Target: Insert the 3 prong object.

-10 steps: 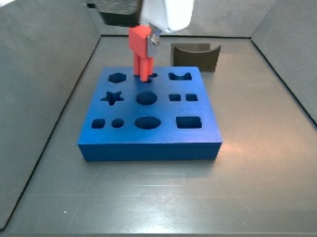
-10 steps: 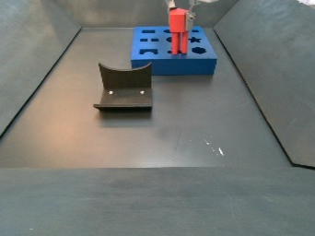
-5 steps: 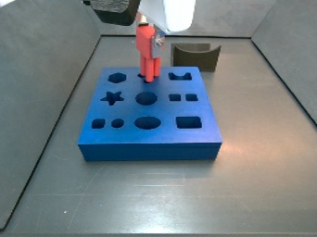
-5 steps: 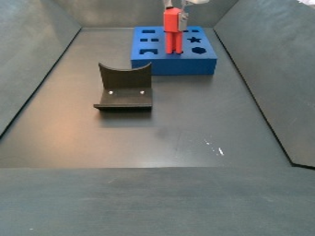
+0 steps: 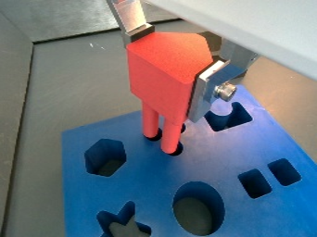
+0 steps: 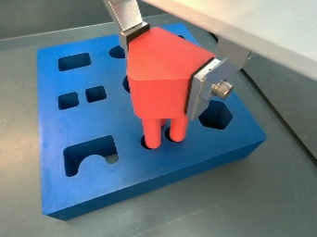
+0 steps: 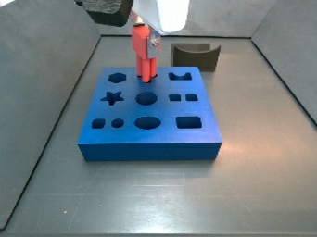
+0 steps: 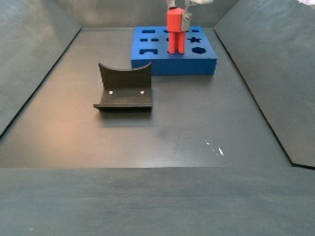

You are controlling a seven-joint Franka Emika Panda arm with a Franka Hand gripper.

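- Plainly, the 3 prong object [image 5: 168, 74] is clamped at its blocky upper body between the closed jaws of the gripper [image 6: 171, 57], above the blue block [image 7: 148, 111].
- It is judged light, stiff plastic (smooth-faced, so possibly slippery); the flat sides of the body are the sensible hold, and the prongs look stiff.
- Its long axis is held upright, prongs pointing down, their tips at or just inside a hole of the block in both wrist views.
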